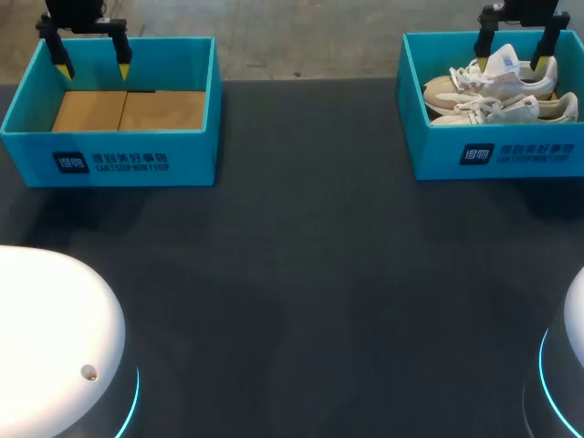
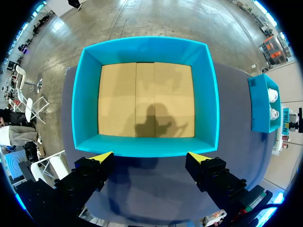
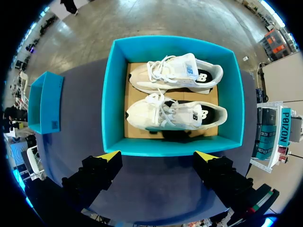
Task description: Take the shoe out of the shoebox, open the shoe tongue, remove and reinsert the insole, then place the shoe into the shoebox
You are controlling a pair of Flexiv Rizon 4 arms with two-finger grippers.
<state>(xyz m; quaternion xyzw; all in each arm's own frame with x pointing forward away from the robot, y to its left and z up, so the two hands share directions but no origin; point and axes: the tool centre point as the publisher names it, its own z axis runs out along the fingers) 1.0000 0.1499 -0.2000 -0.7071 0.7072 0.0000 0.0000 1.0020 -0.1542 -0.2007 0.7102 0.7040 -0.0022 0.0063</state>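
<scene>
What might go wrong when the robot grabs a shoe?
The near shoe and the far shoe lie close together, so the open right gripper might catch both. The loose laces could snag a finger. The shoebox walls stand close around the shoes, so a finger might bump the rim and shift the box.

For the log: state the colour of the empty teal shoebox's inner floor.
Tan-brown, plain cardboard floor inside the empty teal shoebox; clearest in the left wrist view.
</scene>
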